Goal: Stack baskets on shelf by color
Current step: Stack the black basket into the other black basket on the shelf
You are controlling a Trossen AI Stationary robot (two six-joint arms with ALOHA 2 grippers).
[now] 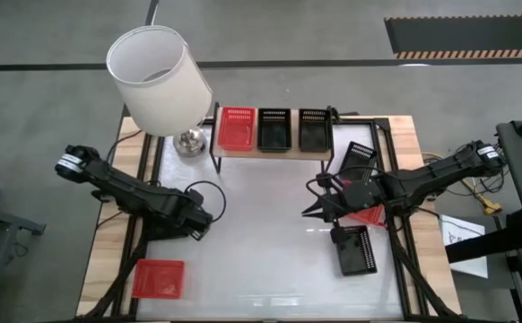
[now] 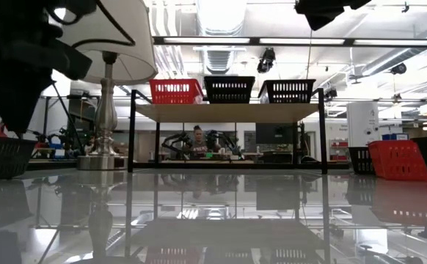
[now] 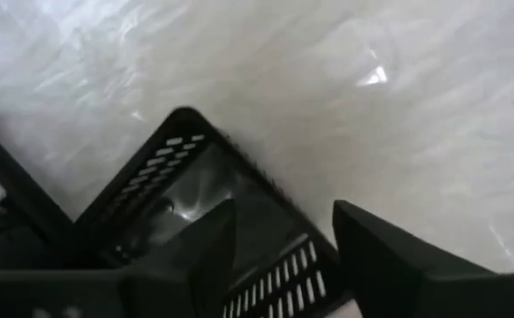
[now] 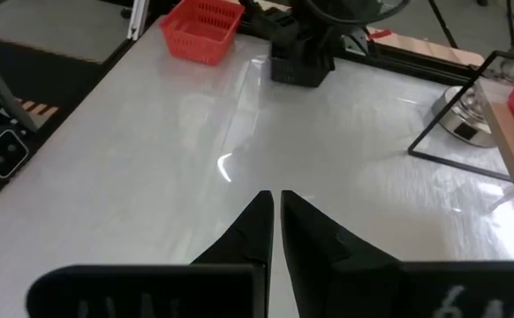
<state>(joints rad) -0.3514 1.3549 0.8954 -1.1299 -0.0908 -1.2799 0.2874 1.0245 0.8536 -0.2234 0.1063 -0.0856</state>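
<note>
Table point(image 1: 261, 260): glossy white top with wooden edges, carrying everything below.
Lamp point(image 1: 158, 81): white shade on a silver base, standing at the far left of the table just beside the shelf.
Shelf point(image 2: 228, 112): low wooden plank on thin black legs at the far middle of the table; three baskets sit on it in a row.
Left arm: reaches in from the left edge; its left hand point(image 3: 279, 243) is over the table's left-middle, fingers apart above a black basket point(image 3: 186, 190), holding nothing.
Right arm: reaches in from the right edge; its right hand point(image 4: 276, 221) is raised over the table's right-middle, fingers together with nothing between them.
Baskets on shelf: red basket point(image 1: 237, 128) at the left end, black middle basket point(image 1: 274, 129), black right basket point(image 1: 314, 129).
Baskets on table, right side: tilted black basket point(image 1: 358, 158) just right of the shelf, a red basket under the arm point(image 1: 369, 215), a near black basket point(image 1: 352, 248) in front.
Basket on table, left side: near-left red basket point(image 1: 159, 277) at the front corner.
</note>
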